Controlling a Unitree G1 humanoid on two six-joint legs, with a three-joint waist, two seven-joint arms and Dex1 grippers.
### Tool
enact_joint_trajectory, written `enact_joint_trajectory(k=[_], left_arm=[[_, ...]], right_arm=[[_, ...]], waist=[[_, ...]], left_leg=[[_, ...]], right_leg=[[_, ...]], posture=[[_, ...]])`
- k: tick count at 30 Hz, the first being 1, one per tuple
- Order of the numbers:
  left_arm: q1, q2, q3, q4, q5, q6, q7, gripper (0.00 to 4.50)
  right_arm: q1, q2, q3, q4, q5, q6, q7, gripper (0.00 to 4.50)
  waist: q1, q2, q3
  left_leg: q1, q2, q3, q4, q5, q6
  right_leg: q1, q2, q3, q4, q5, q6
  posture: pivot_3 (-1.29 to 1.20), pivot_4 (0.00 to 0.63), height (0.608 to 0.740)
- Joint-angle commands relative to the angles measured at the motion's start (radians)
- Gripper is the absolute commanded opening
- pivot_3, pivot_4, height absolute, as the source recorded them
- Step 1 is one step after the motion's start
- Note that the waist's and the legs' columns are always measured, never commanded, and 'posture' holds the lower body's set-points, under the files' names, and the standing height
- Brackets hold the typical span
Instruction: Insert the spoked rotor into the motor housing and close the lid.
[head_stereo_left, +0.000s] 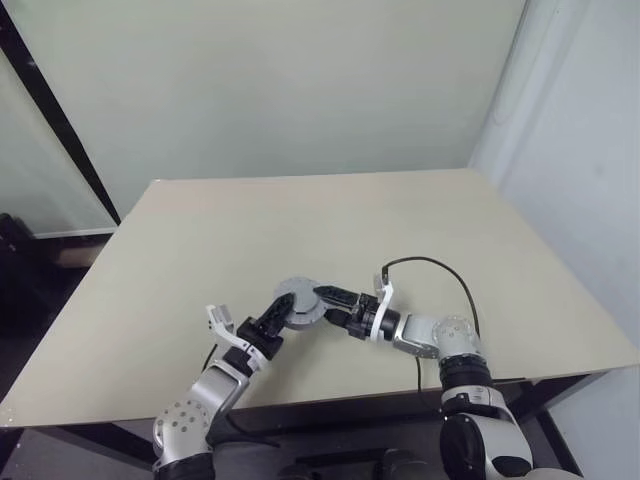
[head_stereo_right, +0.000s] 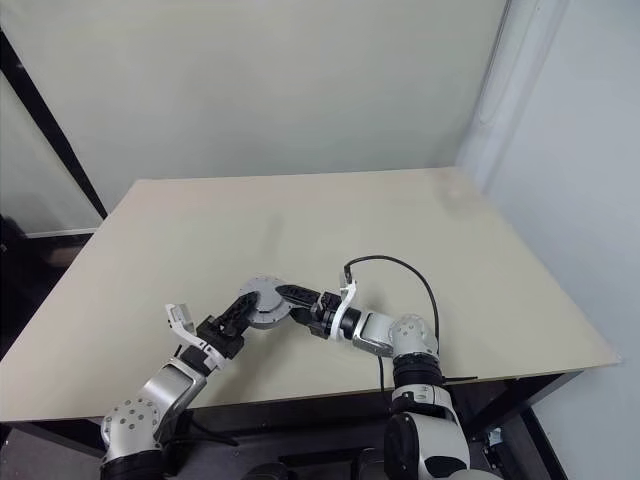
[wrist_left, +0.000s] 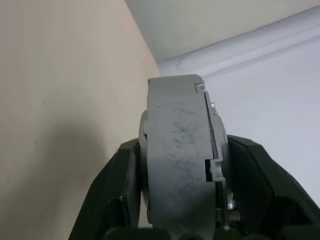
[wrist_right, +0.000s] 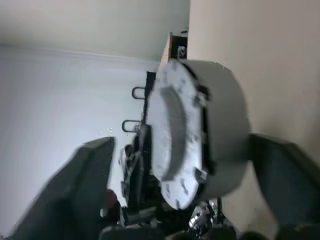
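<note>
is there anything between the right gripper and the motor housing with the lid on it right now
Nothing visible stands in the way. The left gripper holds the motor housing with the lid seated on it, above the table. The right gripper is open, one finger on each side of the assembly with clear gaps.

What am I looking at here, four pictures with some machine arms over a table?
It is a two-armed humanoid robot. Two pictures come from cameras in its head, looking down over a beige table. The other two come from cameras on its wrists, looking along the black fingers. The left tool is closed on a round grey part, the motor housing with its lid fitted on, held up above the table. The right tool reaches in from the other side with its fingers spread wide on either side of the housing, not gripping it.
</note>
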Motion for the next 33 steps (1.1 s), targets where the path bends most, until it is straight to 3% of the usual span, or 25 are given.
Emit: enact_joint_trajectory(k=[1, 7, 11, 15, 22, 33], left_arm=[[-0.020, -0.004, -0.001, -0.020, 0.024, -0.060, -0.010, 2.16], [-0.057, 0.017, 0.014, -0.023, 0.136, -0.199, 0.006, 2.15], [-0.085, 0.062, 0.002, -0.010, 0.277, -0.317, 0.009, 2.14], [-0.118, 0.101, -0.005, 0.038, 0.399, -0.417, 0.008, 2.14], [-0.203, 0.138, 0.026, 0.232, 0.577, -0.597, 0.070, 2.14], [-0.249, 0.133, 0.044, 0.370, 0.611, -0.666, 0.050, 2.14]], right_arm=[[-0.016, 0.026, 0.004, -0.050, 0.017, -0.057, -0.005, 4.50], [0.070, -0.025, 0.239, -0.191, -0.183, -0.341, 0.085, 4.50], [0.134, -0.105, 0.448, -0.291, -0.356, -0.576, 0.192, 4.50], [0.152, -0.167, 0.572, -0.310, -0.478, -0.750, 0.253, 4.50], [0.171, -0.199, 0.668, -0.307, -0.591, -0.900, 0.264, 4.50], [0.193, -0.218, 0.707, -0.298, -0.662, -0.944, 0.257, 4.50]], waist=[[0.000, 0.000, 0.000], [0.000, 0.000, 0.000], [0.002, 0.000, 0.000], [0.002, 0.000, 0.000], [0.018, -0.001, -0.001], [0.048, -0.006, -0.001]], left_leg=[[0.000, 0.000, 0.000, 0.000, 0.000, 0.000], [0.000, 0.000, 0.000, 0.000, 0.000, 0.000], [0.000, 0.000, 0.000, 0.000, 0.000, 0.000], [0.000, -0.001, 0.000, 0.001, 0.000, -0.001], [0.000, -0.001, 0.000, 0.001, 0.000, -0.001], [0.000, -0.001, 0.000, 0.003, 0.000, -0.001]], right_leg=[[0.000, 0.000, 0.000, 0.000, 0.000, 0.000], [0.000, 0.000, 0.000, 0.000, 0.000, 0.000], [0.000, 0.000, 0.000, 0.000, 0.000, 0.000], [0.000, 0.000, 0.000, 0.000, 0.000, 0.000], [0.000, 0.000, 0.000, 0.001, 0.000, -0.001], [0.000, -0.001, 0.000, 0.001, 0.002, -0.002]], posture=[[0.00, 0.000, 0.740], [0.00, 0.000, 0.740], [0.00, 0.000, 0.740], [0.00, 0.000, 0.740], [0.00, 0.000, 0.740], [0.00, 0.000, 0.740]])
